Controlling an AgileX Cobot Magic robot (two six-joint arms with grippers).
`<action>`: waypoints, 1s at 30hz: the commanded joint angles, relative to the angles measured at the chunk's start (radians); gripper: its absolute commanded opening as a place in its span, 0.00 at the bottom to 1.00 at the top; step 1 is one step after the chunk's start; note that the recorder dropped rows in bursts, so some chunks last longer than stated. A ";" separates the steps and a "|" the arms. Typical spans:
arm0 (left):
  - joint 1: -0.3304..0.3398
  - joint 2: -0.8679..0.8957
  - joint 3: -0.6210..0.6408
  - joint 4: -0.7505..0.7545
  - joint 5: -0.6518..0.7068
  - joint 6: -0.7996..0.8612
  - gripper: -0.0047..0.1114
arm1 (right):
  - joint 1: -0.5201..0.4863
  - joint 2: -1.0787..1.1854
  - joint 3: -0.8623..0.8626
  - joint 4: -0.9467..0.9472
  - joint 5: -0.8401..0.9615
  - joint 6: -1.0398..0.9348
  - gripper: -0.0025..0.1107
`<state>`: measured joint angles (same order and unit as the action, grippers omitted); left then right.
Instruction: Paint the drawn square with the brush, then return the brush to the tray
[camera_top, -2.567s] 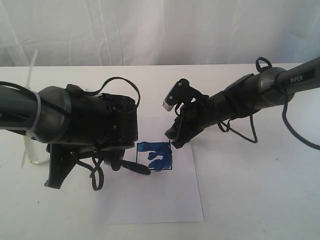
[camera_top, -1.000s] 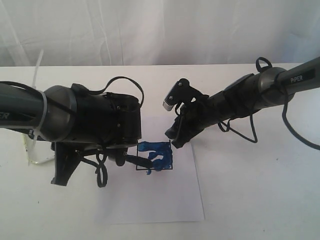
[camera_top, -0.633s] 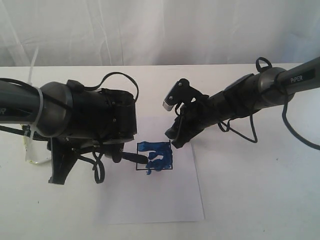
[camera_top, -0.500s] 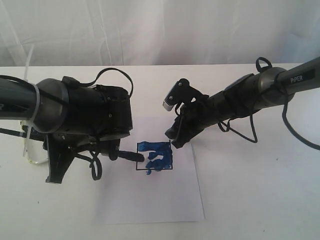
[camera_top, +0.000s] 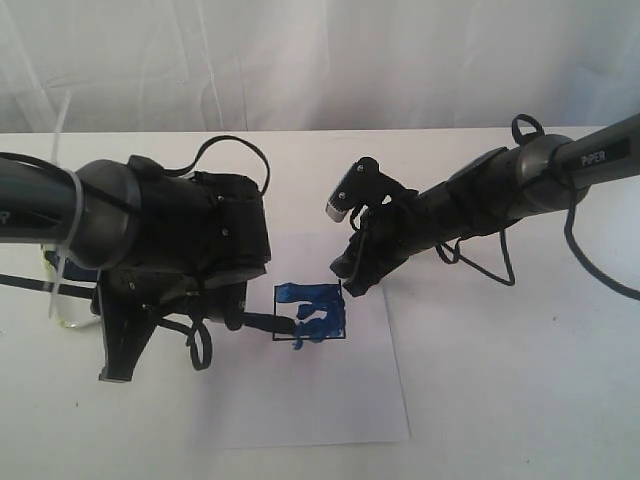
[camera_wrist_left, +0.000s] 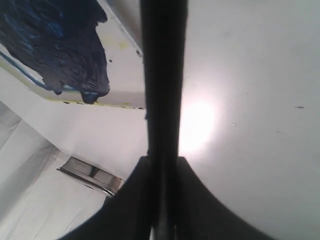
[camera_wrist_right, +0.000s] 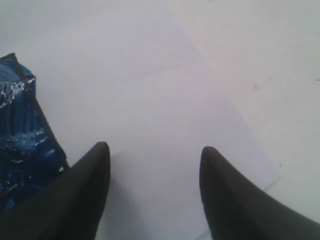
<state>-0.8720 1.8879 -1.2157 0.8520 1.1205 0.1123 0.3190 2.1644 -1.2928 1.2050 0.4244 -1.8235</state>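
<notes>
The drawn square (camera_top: 312, 312) sits on a white paper sheet (camera_top: 300, 400), its inside largely smeared blue. My left gripper (camera_top: 233, 317) is shut on the brush (camera_top: 268, 322), whose dark tip rests at the square's left edge. In the left wrist view the brush handle (camera_wrist_left: 162, 75) runs straight out from the shut left gripper (camera_wrist_left: 162, 161). The tray (camera_wrist_left: 117, 95) with dark blue paint lies beyond it; in the exterior view only a bit of the tray's rim (camera_top: 66, 320) shows behind the arm. My right gripper (camera_top: 350, 276) is open, down on the paper by the square's far right corner (camera_wrist_right: 20, 135).
The bulky left arm (camera_top: 160, 245) hides most of the tray and the paper's left part. A white strap (camera_top: 58, 190) sticks up from it. The right gripper (camera_wrist_right: 152, 162) fingers straddle bare paper (camera_wrist_right: 150, 75); the white table (camera_wrist_right: 265, 50) lies past the sheet's edge.
The left arm has swung left and back with the brush, dragging its tip along the square's left side; a little more blue shows at the lower edge. The right arm has not moved.
</notes>
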 joint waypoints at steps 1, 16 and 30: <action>-0.011 -0.013 -0.001 -0.022 0.074 -0.001 0.04 | -0.001 0.014 0.009 -0.038 -0.033 -0.023 0.48; -0.011 -0.013 -0.001 -0.045 0.101 0.008 0.04 | -0.001 0.014 0.009 -0.038 -0.033 -0.023 0.48; -0.008 -0.013 -0.001 -0.047 0.101 0.008 0.04 | -0.001 0.014 0.009 -0.038 -0.033 -0.046 0.48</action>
<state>-0.8758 1.8879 -1.2157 0.8105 1.1205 0.1160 0.3190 2.1644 -1.2928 1.2032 0.4244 -1.8484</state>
